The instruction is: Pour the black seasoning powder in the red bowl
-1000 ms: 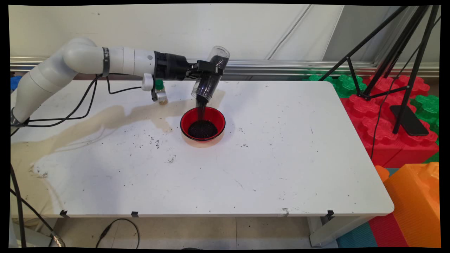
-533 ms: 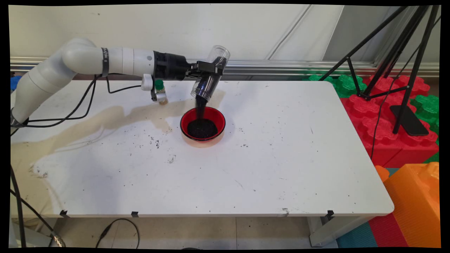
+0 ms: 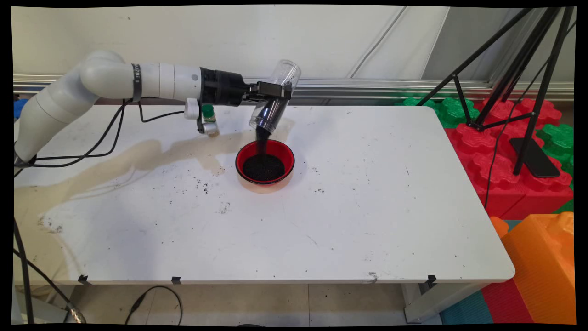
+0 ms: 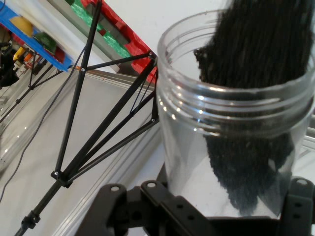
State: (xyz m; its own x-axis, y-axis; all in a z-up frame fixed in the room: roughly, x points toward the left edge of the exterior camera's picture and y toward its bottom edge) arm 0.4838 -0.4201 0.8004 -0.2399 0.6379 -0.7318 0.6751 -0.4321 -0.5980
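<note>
My gripper (image 3: 275,92) is shut on a clear plastic jar (image 3: 274,101), held tilted mouth-down above the red bowl (image 3: 265,165). Fine black grains stream from the jar's mouth (image 3: 262,138) into the bowl, which holds a dark heap. In the hand view the clear jar (image 4: 236,142) fills the right side, with black grains (image 4: 251,64) sliding along its wall toward the threaded mouth. The gripper (image 4: 206,216) clasps the jar's middle, at the bottom edge of the view.
A small bottle with a green cap (image 3: 209,120) stands behind and left of the bowl, under the arm's wrist. The arm's tan shadow and scattered black specks (image 3: 202,186) mark the white table (image 3: 367,207). A black tripod (image 3: 528,82) and coloured foam blocks (image 3: 505,151) stand at the right.
The jar keeps pouring and has emptied further; the heap in the bowl has spread wider. The arm has barely moved.
</note>
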